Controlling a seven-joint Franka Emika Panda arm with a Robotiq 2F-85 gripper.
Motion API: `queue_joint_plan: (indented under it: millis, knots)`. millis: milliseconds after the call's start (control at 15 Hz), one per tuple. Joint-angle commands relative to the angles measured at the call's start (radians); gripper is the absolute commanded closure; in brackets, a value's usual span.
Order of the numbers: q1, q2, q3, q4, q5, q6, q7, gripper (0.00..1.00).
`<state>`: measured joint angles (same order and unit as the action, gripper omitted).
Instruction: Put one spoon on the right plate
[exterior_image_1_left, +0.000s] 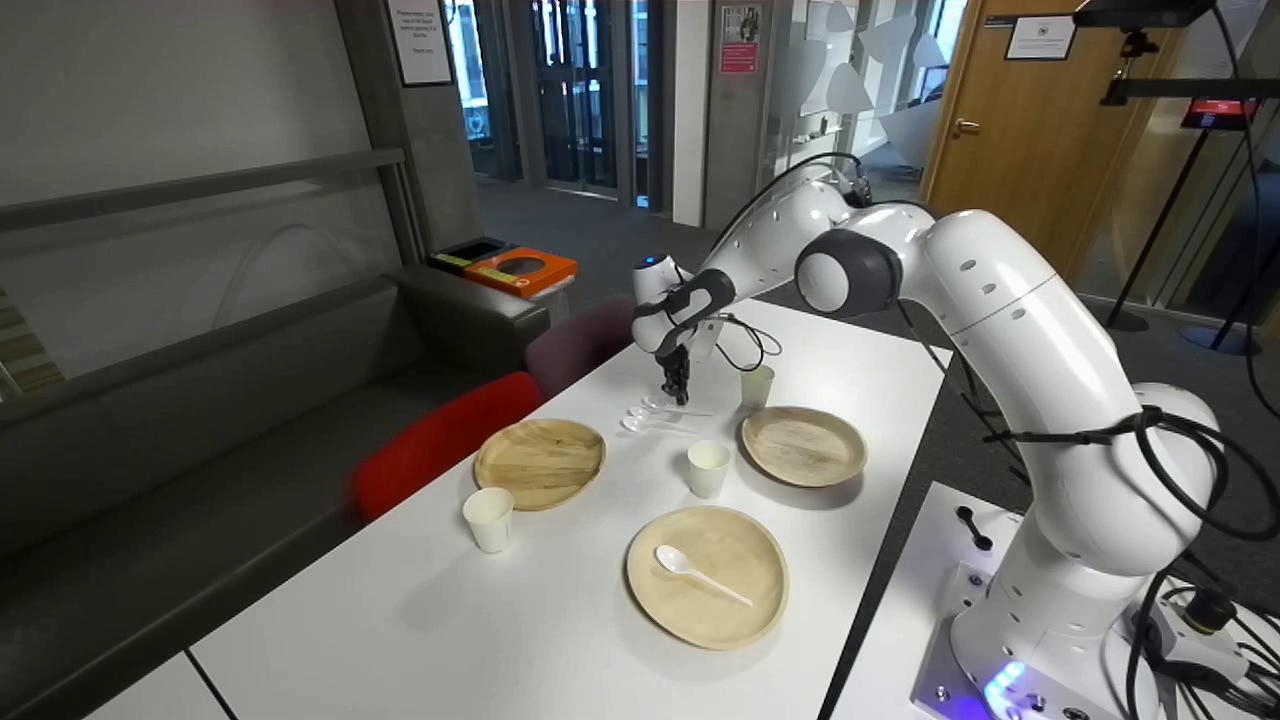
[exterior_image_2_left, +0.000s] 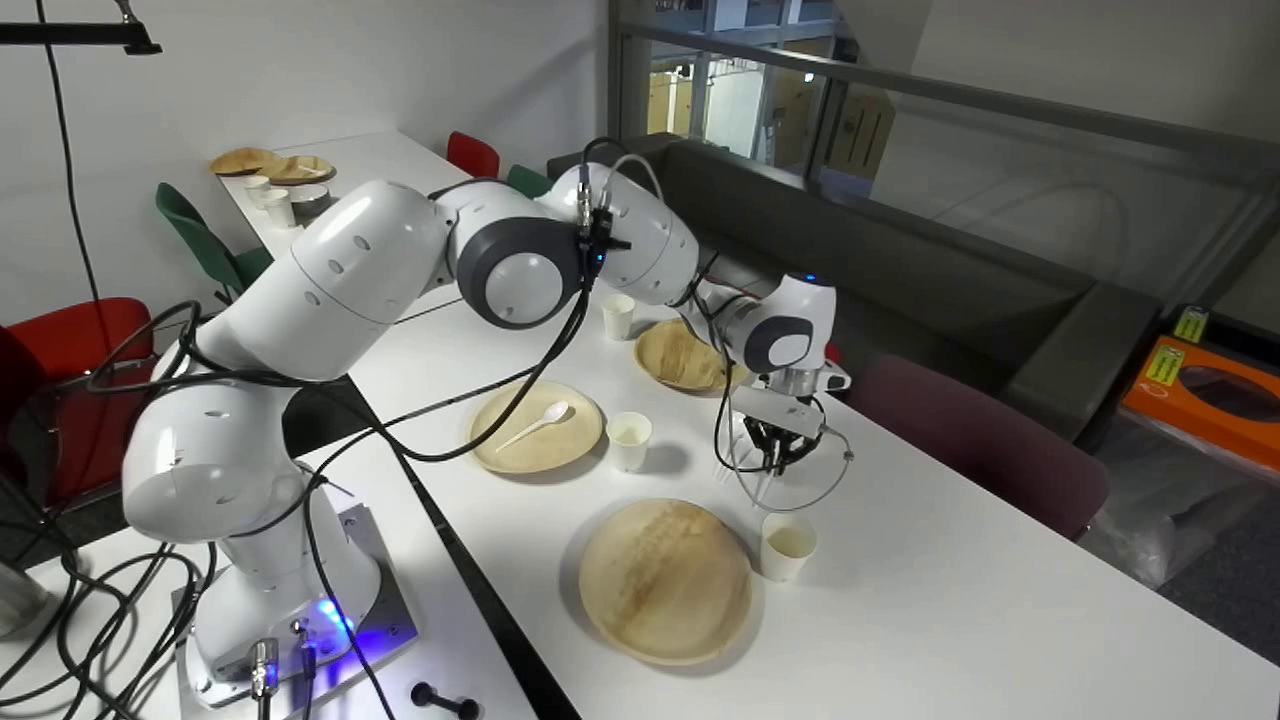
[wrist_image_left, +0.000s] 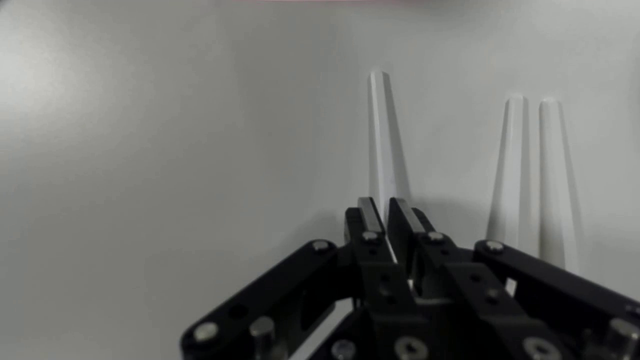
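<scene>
The right plate (exterior_image_1_left: 805, 446) is a round tan dish with a raised, darker rim; it also shows in an exterior view (exterior_image_2_left: 665, 582) and is bare. Three white spoons lie side by side on the white table. My gripper (wrist_image_left: 384, 202) points down, low over the outermost spoon, with its fingers slightly open on both sides of that spoon's handle (wrist_image_left: 380, 130); the rest of it is hidden behind the fingers. The gripper also shows in both exterior views (exterior_image_1_left: 677, 395) (exterior_image_2_left: 773, 462). The other two handles (wrist_image_left: 514, 165) (wrist_image_left: 552, 165) lie to the right in the wrist view.
A pale, flat plate (exterior_image_1_left: 740, 545) holds another white spoon (exterior_image_1_left: 690, 570). A wooden plate (exterior_image_1_left: 540, 462) lies at the sofa side. White cups stand beside the right plate (exterior_image_1_left: 757, 388), between the plates (exterior_image_1_left: 708, 470) and by the wooden plate (exterior_image_1_left: 490, 520). Cables hang from the arm.
</scene>
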<state>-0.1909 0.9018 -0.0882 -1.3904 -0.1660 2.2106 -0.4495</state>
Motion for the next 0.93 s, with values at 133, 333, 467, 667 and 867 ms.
queue_joint_plan:
  millis: [133, 333, 467, 667, 867]
  knots:
    - [-0.022, -0.035, 0.017, -0.038, -0.020, 0.012, -0.036, 0.37]
    - [-0.023, -0.029, 0.018, -0.030, -0.018, 0.008, -0.037, 0.33]
    - [-0.024, -0.023, 0.019, -0.024, -0.017, 0.004, -0.038, 0.43]
    - [-0.025, -0.009, 0.020, -0.011, -0.015, -0.005, -0.039, 0.52]
    - [-0.024, -0.004, 0.020, -0.009, -0.016, -0.006, -0.038, 0.48]
